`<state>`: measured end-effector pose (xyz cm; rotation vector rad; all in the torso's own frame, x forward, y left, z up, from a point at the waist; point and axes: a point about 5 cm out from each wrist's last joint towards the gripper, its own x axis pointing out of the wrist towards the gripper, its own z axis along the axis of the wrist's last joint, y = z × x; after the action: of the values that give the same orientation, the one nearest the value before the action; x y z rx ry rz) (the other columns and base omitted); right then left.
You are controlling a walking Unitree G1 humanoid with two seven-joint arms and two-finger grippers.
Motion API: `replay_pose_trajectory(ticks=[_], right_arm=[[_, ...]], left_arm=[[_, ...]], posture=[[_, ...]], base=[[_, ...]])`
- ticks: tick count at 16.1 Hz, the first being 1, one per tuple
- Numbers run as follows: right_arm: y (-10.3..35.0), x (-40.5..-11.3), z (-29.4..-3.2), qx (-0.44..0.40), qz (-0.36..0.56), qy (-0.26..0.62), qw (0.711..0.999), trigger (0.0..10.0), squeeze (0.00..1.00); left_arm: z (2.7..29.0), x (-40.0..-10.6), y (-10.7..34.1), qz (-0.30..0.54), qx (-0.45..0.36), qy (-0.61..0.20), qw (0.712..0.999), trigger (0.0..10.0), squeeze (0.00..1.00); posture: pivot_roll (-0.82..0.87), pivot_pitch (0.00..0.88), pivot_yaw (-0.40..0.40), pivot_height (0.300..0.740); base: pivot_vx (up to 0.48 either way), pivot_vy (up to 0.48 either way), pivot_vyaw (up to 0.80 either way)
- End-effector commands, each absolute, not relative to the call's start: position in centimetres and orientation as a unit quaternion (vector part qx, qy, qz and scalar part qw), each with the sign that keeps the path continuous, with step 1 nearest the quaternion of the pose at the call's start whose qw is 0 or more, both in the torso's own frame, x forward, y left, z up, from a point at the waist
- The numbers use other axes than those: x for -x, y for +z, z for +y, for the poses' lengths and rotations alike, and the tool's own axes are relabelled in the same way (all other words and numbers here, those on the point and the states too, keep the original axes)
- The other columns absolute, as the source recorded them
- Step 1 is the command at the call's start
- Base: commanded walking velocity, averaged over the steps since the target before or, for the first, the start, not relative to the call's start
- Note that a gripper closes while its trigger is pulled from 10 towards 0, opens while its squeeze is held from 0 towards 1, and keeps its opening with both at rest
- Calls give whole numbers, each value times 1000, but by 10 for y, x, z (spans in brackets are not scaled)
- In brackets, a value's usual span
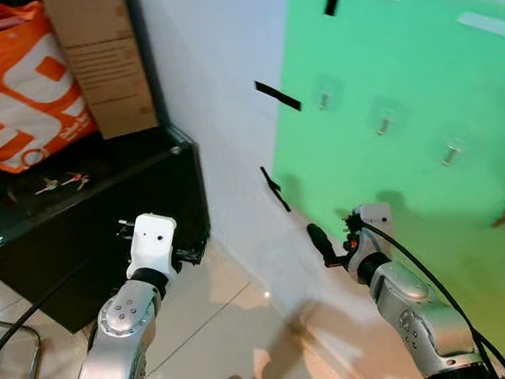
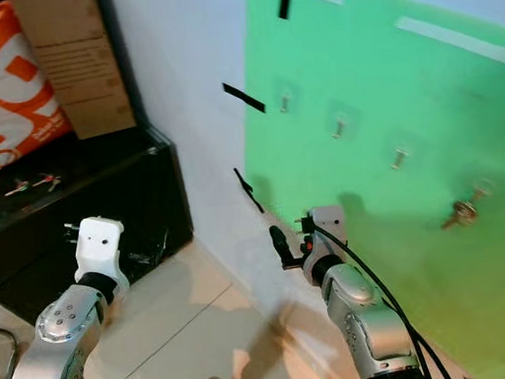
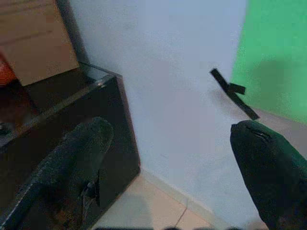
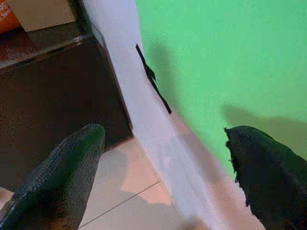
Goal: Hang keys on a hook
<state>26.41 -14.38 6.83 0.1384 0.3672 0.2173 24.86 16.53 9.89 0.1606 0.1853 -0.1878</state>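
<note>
**Keys on the rightmost hook, both grippers empty**

We saw a bunch of keys [image 2: 459, 213] hanging from the rightmost hook on the green sheet [image 2: 420, 108] taped to the wall; the three other hooks, such as the leftmost hook [image 2: 285, 101] and the second hook [image 2: 339, 127], carried nothing. Our right gripper [image 4: 163, 158] was held low beside the sheet's lower edge, well apart from the hung keys, its two black fingers spread wide with nothing between them; our left gripper [image 3: 168, 158] stood near the corner of the black cabinet [image 1: 149, 197], likewise wide and empty. On the cabinet top lay a further set of small keys with red tags [image 1: 64, 181], near an orange bag [image 1: 20, 84] and a cardboard box [image 1: 105, 61]. We judged that one hanging was complete; if the tagged keys also belonged to the task, fetching and hanging them remained, and the empty hooks left room for that.
</note>
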Motion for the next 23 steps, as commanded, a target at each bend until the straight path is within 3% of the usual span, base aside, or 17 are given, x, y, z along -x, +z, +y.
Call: replay_pose_trajectory(ticks=[1,6,10,15,23], right_arm=[[72,-268,-150,-50,169,95,980,10000,1000],[76,-273,-148,-55,145,96,983,10000,1000],[81,-278,-147,-56,131,97,985,10000,1000],[82,-279,-144,-50,129,109,984,10000,1000],[76,-276,-146,-48,128,79,987,10000,1000]], left_arm=[[167,-251,101,85,-87,-84,989,10000,0],[175,-252,107,50,-96,-41,993,10000,55],[178,-251,105,50,-100,-18,994,10000,31],[181,-249,101,63,-89,-34,993,10000,47],[186,-247,101,72,-88,-37,993,10000,82]], posture=[[12,0,-30,740],[23,0,-39,740],[25,0,-45,740],[39,0,-58,740],[54,0,-51,740]], base=[[0,0,800],[0,0,800],[0,0,800],[0,0,798],[264,0,0]])
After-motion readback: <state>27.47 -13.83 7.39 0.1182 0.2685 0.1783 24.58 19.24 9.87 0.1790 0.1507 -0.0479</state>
